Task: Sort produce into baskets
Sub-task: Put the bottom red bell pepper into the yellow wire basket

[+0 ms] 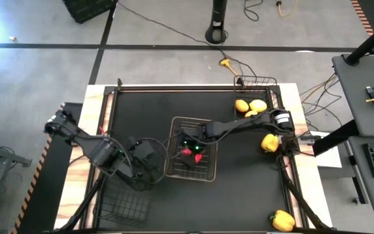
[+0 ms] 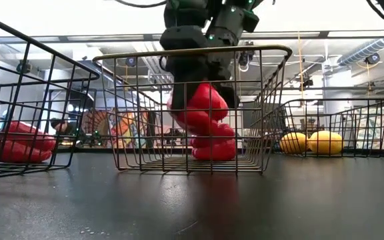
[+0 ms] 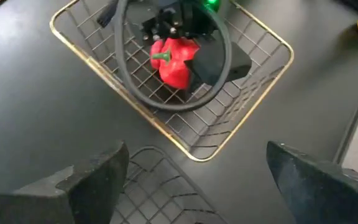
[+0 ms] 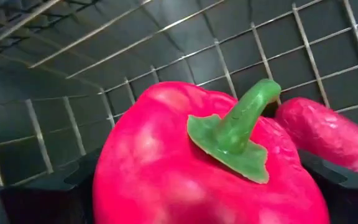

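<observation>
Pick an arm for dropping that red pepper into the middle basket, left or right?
Right. The right tool is over the pale wire basket with a red pepper between its fingers, above another already inside. The left tool is open, holds nothing and sits beside that basket.

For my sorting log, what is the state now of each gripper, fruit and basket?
Right gripper: shut on first red pepper, inside pale basket.
Second red pepper: lying in pale basket.
Third red pepper: lying in near black basket.
Left gripper: open, empty, beside pale basket.
Lemons: in far black basket.
Yellow peppers: loose on table, unsorted.
</observation>
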